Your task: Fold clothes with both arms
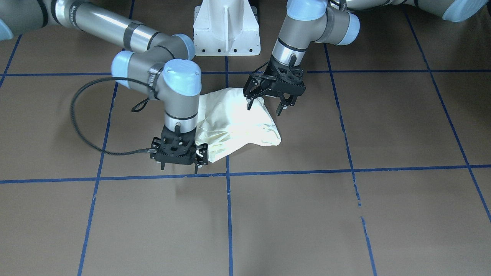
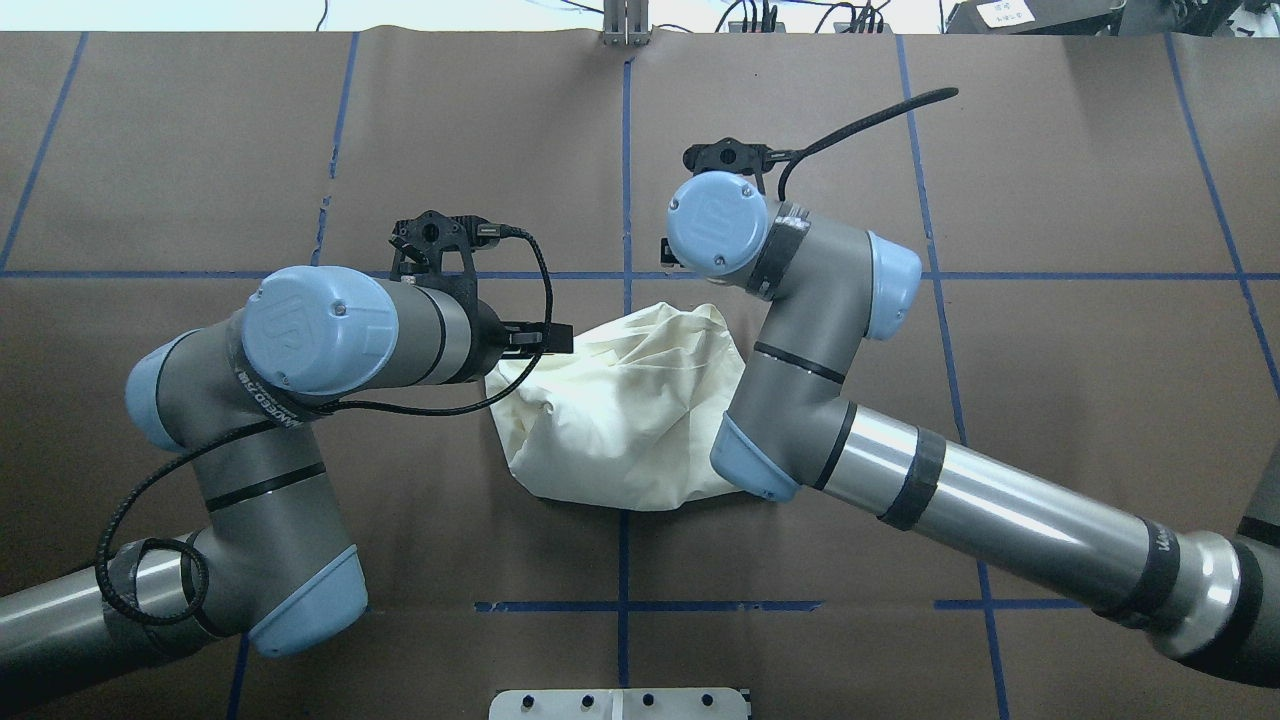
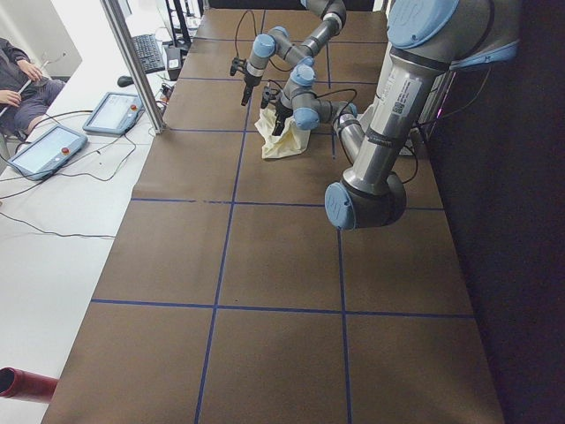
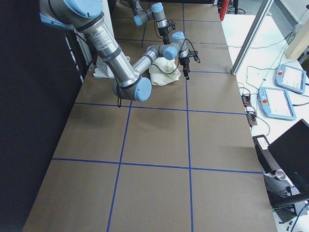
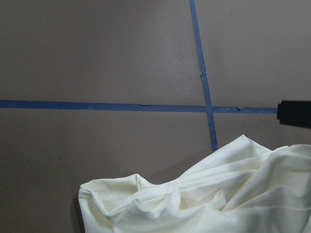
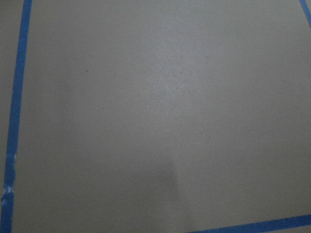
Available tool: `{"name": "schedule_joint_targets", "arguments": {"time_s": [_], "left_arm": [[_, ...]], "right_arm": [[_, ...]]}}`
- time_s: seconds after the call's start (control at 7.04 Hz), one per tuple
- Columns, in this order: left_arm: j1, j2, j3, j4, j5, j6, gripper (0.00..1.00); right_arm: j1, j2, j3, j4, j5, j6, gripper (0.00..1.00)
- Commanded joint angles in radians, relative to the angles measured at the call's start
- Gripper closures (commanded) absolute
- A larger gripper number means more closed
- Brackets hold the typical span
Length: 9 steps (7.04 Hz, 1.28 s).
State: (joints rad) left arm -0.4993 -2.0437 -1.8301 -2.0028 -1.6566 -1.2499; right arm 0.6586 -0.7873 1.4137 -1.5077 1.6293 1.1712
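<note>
The clothes are one cream-white shirt (image 1: pixel 238 122) lying crumpled in a heap in the middle of the brown table (image 1: pixel 345 214), plain side up, also seen from above (image 2: pixel 620 410). My left gripper (image 1: pixel 265 107) hovers open over the heap's edge on my left, with nothing between its fingers. My right gripper (image 1: pixel 179 167) stands open and low at the heap's opposite corner, beside the cloth. The left wrist view shows folds of the shirt (image 5: pixel 218 204) below bare table. Only table and blue tape show in the right wrist view.
The white pedestal base (image 1: pixel 226 27) stands behind the shirt. Blue tape lines (image 1: pixel 229 214) grid the table. A black cable (image 1: pixel 76 122) loops out from the right arm. At the table's left end, a seated person (image 3: pixel 18 79) and control pendants (image 3: pixel 44 150).
</note>
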Motion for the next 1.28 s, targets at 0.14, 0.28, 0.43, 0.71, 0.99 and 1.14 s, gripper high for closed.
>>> {"name": "schedule_joint_targets", "arguments": {"time_s": [0.14, 0.28, 0.43, 0.71, 0.99, 1.14], "left_arm": [[0.011, 0.144, 0.015, -0.36, -0.012, 0.232, 0.0], [0.04, 0.148, 0.047, -0.429, -0.012, 0.28, 0.0], [0.073, 0.149, 0.105, -0.539, -0.011, 0.338, 0.0], [0.094, 0.135, 0.224, -0.738, -0.014, 0.409, 0.0], [0.099, 0.152, 0.219, -0.81, -0.078, 0.445, 0.0], [0.099, 0.152, 0.218, -0.842, -0.103, 0.445, 0.0]], "right_arm": [[0.033, -0.006, 0.004, 0.05, 0.055, -0.041, 0.0], [0.035, -0.006, 0.004, 0.052, 0.055, -0.041, 0.0], [0.035, -0.006, 0.004, 0.052, 0.055, -0.041, 0.0], [0.036, -0.006, 0.005, 0.052, 0.056, -0.048, 0.0], [0.036, -0.006, 0.007, 0.052, 0.056, -0.048, 0.0], [0.036, -0.009, 0.013, 0.052, 0.055, -0.048, 0.0]]}}
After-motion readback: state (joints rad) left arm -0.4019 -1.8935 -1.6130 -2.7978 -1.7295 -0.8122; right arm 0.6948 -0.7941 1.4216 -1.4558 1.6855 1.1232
